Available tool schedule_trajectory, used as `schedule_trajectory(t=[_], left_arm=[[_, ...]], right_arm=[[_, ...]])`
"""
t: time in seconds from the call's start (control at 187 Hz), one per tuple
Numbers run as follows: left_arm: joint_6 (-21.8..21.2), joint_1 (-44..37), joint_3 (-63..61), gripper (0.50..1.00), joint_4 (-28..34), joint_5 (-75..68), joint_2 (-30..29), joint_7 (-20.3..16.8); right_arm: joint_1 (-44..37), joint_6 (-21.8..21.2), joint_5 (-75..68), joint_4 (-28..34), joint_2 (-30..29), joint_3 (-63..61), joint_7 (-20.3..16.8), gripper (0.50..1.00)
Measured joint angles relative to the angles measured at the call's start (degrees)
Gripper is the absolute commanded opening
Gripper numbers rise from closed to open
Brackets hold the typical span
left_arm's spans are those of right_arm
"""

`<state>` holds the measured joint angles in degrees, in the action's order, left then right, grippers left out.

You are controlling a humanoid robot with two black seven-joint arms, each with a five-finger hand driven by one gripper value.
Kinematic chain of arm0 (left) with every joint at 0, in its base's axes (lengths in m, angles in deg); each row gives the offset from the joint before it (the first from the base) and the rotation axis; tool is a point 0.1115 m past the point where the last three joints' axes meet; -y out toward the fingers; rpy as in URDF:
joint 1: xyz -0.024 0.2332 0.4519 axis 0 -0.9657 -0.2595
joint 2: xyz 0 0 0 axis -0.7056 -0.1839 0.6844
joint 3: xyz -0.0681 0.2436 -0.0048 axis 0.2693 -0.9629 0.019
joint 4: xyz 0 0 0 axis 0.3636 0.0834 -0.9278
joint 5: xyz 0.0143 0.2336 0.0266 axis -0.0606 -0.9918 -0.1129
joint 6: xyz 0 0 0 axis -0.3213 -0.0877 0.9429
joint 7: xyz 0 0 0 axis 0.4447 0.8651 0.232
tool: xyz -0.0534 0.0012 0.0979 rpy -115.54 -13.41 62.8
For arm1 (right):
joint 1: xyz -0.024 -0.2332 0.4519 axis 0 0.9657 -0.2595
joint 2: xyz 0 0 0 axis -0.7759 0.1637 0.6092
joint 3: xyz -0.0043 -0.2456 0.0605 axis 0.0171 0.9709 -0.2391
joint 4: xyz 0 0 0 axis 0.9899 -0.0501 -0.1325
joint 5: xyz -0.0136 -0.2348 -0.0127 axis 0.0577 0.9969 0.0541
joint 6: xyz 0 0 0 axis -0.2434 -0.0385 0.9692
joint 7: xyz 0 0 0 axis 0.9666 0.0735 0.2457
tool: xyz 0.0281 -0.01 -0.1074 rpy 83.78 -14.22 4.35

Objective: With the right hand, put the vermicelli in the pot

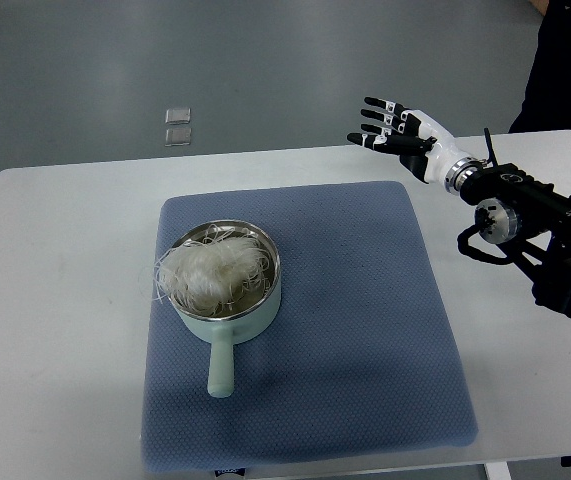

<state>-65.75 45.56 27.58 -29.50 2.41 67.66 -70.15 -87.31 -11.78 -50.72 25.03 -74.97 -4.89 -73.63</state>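
Observation:
A pale green pot [227,305] with a steel rim stands on the left half of the blue mat, its handle pointing toward the near edge. A white tangle of vermicelli [210,272] lies inside it, with a few strands hanging over the left rim. My right hand [393,130] is raised over the far right part of the table, well away from the pot. Its fingers are spread and hold nothing. Its black arm comes in from the right edge. The left arm does not show.
The blue mat [365,330] covers the middle of the white table [55,300]. Two small clear squares [177,126] lie on the grey floor beyond the table. A person in dark clothing [565,70] stands at the top right corner.

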Motion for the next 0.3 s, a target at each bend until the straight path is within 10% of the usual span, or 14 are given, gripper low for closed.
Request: schedule_trajectory(t=[0.305], left_arm=[[0.00,0.00,0.03,1.000,0.17,0.00,0.00,0.00]], right_arm=[[1.23,0.19,-2.34,-0.02,0.16,-2.05,0.20,0.924]])
